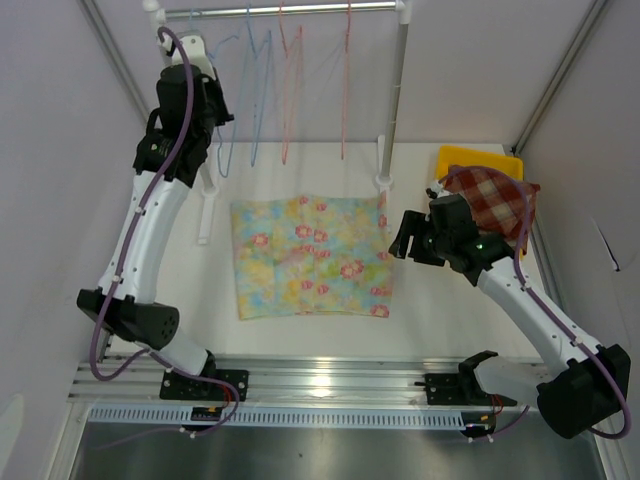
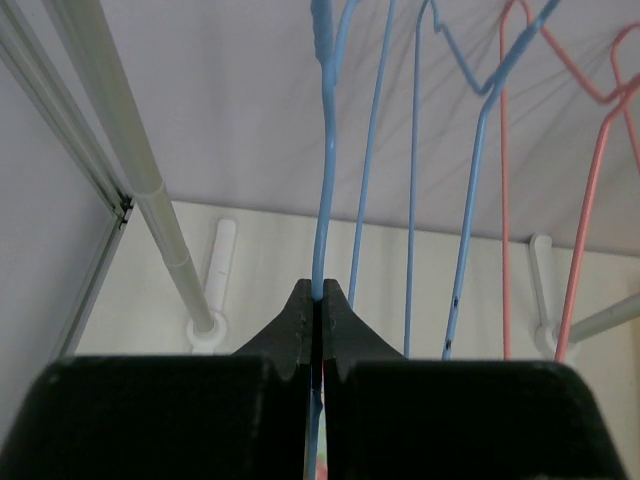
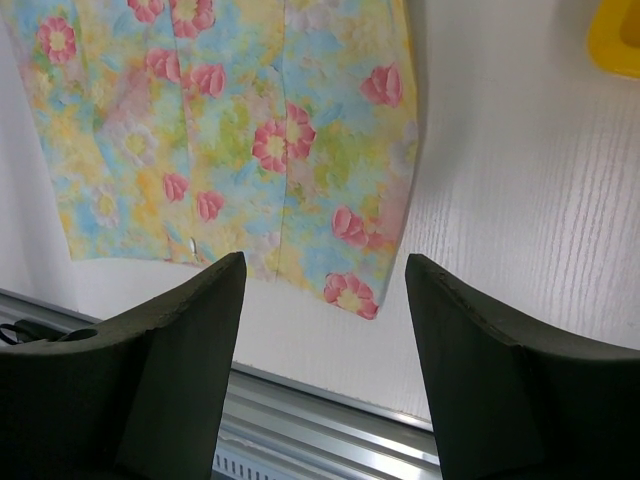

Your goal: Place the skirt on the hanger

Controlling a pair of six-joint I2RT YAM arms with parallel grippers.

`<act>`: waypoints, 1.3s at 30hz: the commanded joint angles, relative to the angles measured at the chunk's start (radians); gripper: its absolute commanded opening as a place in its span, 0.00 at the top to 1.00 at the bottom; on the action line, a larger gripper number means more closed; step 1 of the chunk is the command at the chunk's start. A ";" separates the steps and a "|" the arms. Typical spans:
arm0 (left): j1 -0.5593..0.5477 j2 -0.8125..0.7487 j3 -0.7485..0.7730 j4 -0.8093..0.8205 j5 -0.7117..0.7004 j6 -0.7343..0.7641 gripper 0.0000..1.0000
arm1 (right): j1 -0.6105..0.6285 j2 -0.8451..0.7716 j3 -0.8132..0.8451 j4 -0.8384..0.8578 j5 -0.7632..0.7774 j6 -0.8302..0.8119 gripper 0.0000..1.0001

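left gripper was clamped tight on wire of blue hanger, up by rail | right gripper had jaws wide apart, held nothing, hung just beside right edge of skirt | skirt lay flat on table, between arms

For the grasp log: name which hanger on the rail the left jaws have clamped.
The leftmost blue hanger: its wire is pinched between the shut left jaws. The other blue wires and the pink hangers hang free.
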 commanded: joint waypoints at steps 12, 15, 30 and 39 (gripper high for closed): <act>-0.022 -0.403 -0.602 0.116 0.086 -0.049 1.00 | -0.001 -0.052 -0.015 0.001 0.031 -0.040 0.29; -0.022 -0.511 -0.777 0.147 0.132 -0.088 1.00 | 0.001 -0.060 -0.015 -0.009 0.032 -0.038 0.29; -0.122 -0.803 -1.241 0.178 0.857 0.066 1.00 | 0.095 -0.118 0.000 -0.051 0.083 -0.021 0.30; -0.352 -0.587 -1.269 0.213 0.934 0.067 1.00 | 0.231 -0.163 -0.021 -0.088 0.159 0.045 0.30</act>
